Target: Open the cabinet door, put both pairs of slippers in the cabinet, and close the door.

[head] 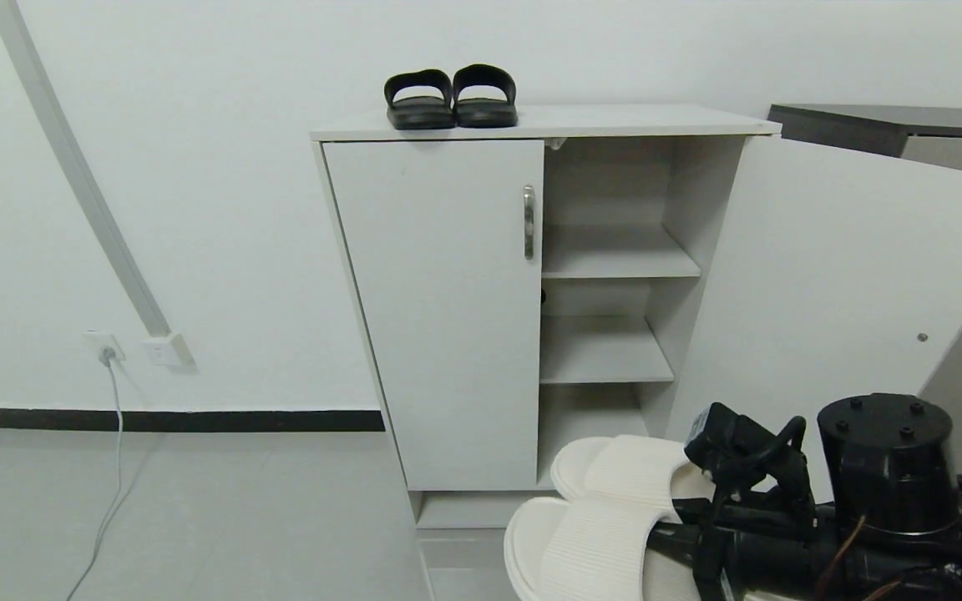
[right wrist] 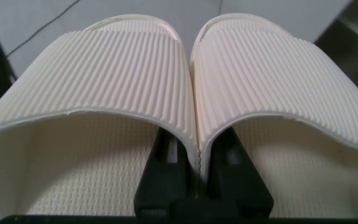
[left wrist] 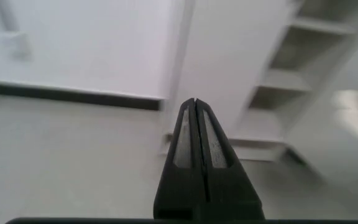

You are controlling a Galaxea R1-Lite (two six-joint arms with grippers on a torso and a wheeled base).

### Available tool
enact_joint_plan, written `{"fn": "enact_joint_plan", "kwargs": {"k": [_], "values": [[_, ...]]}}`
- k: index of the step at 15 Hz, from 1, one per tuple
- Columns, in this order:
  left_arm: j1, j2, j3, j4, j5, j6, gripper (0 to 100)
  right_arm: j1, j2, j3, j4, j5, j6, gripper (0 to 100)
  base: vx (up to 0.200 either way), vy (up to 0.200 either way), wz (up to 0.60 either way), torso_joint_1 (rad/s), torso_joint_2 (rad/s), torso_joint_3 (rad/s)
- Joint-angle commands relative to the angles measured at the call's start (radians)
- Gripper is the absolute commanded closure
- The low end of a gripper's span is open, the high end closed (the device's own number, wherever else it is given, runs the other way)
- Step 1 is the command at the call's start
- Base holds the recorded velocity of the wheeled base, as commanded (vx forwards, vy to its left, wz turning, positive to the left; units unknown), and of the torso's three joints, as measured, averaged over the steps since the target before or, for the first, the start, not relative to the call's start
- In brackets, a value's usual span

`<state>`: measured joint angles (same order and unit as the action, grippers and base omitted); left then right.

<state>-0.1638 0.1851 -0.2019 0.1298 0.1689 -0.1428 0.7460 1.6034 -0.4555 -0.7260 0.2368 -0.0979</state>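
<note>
- Two fingers point(left wrist: 183, 138) of your left gripper point(left wrist: 194, 109) are pressing together, pointing toward the cabinet point(head: 439, 317).
- Black slippers point(head: 452, 98) are sitting on the cabinet's top.
- Your right gripper point(right wrist: 196, 163) is clamping the white slippers point(head: 606, 517) together before the cabinet's open right door point(head: 840, 275).

Right arm point(head: 865, 534) black; cylindrical joint cap point(head: 883, 451) (screws on top); thin brown cable point(head: 853, 541).

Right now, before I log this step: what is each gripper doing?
Left gripper: closed, holding nothing.
Right gripper: closed on the white slippers, pinching their inner strap sides together.
</note>
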Motion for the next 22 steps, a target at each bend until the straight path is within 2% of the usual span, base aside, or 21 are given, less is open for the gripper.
{"fn": "enact_joint_plan", "kwargs": {"k": [1,2,4,6,7,9,10,11,12,13,14,15,16,17,18,20,21,22], "values": [[0.015,-0.095,0.124,-0.076,0.103,0.019,100,0.003,0.004,0.000,0.000,0.001,-0.002,100,0.000,0.000,0.00,0.000,0.00,0.000],[0.018,-0.095,0.147,-0.093,0.133,0.019,100,0.003,0.004,0.001,0.000,0.001,-0.002,100,0.000,0.000,0.00,0.000,0.00,0.000],[0.026,-0.096,0.191,-0.150,0.133,0.022,100,0.003,0.004,0.003,0.000,0.001,-0.002,100,0.000,0.000,0.00,0.000,0.00,0.000],[0.026,-0.095,0.197,-0.160,0.072,0.057,100,0.007,0.006,0.003,0.000,0.001,-0.003,100,0.000,0.000,0.00,0.000,0.00,0.000],[0.026,-0.096,0.199,-0.156,0.018,0.089,100,0.007,0.006,0.003,0.000,0.001,-0.005,100,0.000,0.000,0.00,0.000,0.00,0.000],[0.026,-0.095,0.197,-0.121,-0.108,0.129,100,0.007,0.006,0.003,0.000,0.001,-0.006,100,0.000,0.000,0.00,0.000,0.00,0.000],[0.026,-0.095,0.197,-0.119,-0.140,0.140,100,0.007,0.006,0.003,0.000,-0.001,-0.006,100,0.000,0.000,0.00,0.000,0.00,0.000],[0.027,-0.095,0.197,-0.119,-0.128,0.141,100,0.010,0.010,0.003,0.000,-0.001,-0.006,100,0.000,0.000,0.00,0.000,0.00,0.000],[0.064,-0.096,0.197,-0.119,-0.098,0.143,100,0.010,0.012,0.005,0.000,-0.001,-0.008,100,0.000,0.000,0.00,0.000,0.00,0.000],[0.159,-0.099,0.197,-0.119,-0.097,0.161,100,0.010,0.013,0.003,0.000,-0.010,-0.008,100,0.000,0.000,0.00,0.000,0.00,0.000],[0.231,-0.105,0.197,-0.119,-0.117,0.181,100,0.013,0.020,0.003,0.000,-0.021,-0.006,100,0.000,0.000,0.00,0.000,0.00,0.000],[0.225,-0.104,0.197,-0.119,-0.135,0.169,100,0.018,0.027,0.006,0.000,-0.027,-0.008,100,0.000,0.000,0.00,0.000,0.00,0.000],[0.201,-0.122,0.199,-0.121,-0.158,0.170,100,0.018,0.030,0.009,-0.001,-0.030,-0.008,100,0.000,0.000,0.00,0.000,0.00,0.000],[0.153,-0.176,0.199,-0.122,-0.201,0.181,100,0.019,0.030,0.011,-0.001,-0.030,-0.008,100,0.000,0.000,0.00,0.000,0.00,0.000],[0.161,-0.176,0.197,-0.121,-0.229,0.193,100,0.019,0.027,0.011,-0.001,-0.031,-0.008,100,0.000,0.000,0.00,0.000,0.00,0.000],[0.161,-0.182,0.197,-0.122,-0.209,0.187,100,0.019,0.029,0.011,-0.003,-0.031,-0.008,100,0.000,0.000,0.00,0.000,0.00,0.000],[0.161,-0.182,0.197,-0.122,-0.152,0.198,100,0.018,0.029,0.011,-0.003,-0.033,-0.008,100,0.000,0.000,0.00,0.000,0.00,0.000],[0.161,-0.182,0.197,-0.121,-0.155,0.201,100,0.018,0.030,0.009,-0.009,-0.047,-0.005,100,0.000,0.000,0.00,0.000,0.00,0.000]]}}
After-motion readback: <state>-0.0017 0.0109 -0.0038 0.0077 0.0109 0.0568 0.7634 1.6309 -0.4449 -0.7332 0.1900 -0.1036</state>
